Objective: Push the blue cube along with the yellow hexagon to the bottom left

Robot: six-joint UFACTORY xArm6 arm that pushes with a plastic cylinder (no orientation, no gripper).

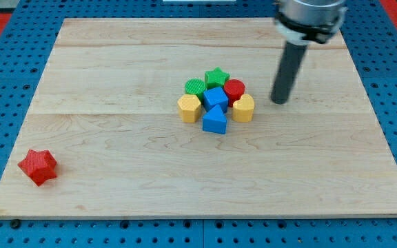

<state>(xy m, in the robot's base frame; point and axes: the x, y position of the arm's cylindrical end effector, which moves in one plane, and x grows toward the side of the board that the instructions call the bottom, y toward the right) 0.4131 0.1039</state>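
The blue cube [216, 97] sits in the middle of a tight cluster near the board's centre. The yellow hexagon [189, 108] lies at the cluster's left, touching or nearly touching the cube. My tip [279, 102] stands to the right of the cluster, a short gap from a second yellow block [243, 108]. It touches no block.
Around the cube are a green star [217, 76], a green round block [195, 87], a red cylinder [235, 89] and a blue triangular block [214, 120]. A red star [38, 166] lies alone at the bottom left. The wooden board [116, 172] ends on a blue pegboard surround.
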